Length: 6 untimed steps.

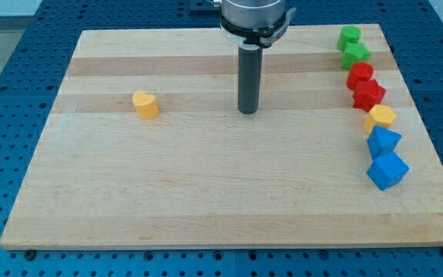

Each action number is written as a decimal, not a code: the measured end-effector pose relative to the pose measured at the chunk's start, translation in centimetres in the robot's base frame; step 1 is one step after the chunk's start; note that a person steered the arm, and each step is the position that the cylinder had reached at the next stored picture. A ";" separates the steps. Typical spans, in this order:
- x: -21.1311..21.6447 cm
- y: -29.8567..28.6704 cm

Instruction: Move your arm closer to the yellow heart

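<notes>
A yellow heart (145, 104) lies on the wooden board (206, 177) at the view's left, alone. My tip (248, 111) rests on the board near the view's top centre, well to the right of the yellow heart and about level with it. The rod rises straight up to the arm's mount at the view's top edge. Bare board lies between the tip and the heart.
A column of blocks runs down the board's right edge: a green block (350, 35), a green star (355, 54), a red block (360, 75), a red star (369, 95), a yellow hexagon (380, 118), a blue triangle (382, 141), a blue cube (388, 170).
</notes>
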<state>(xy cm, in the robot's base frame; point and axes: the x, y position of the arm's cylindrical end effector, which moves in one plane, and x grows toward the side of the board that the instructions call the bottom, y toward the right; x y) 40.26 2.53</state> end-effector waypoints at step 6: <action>-4.3 -15.8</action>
<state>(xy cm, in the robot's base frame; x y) 35.97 -13.29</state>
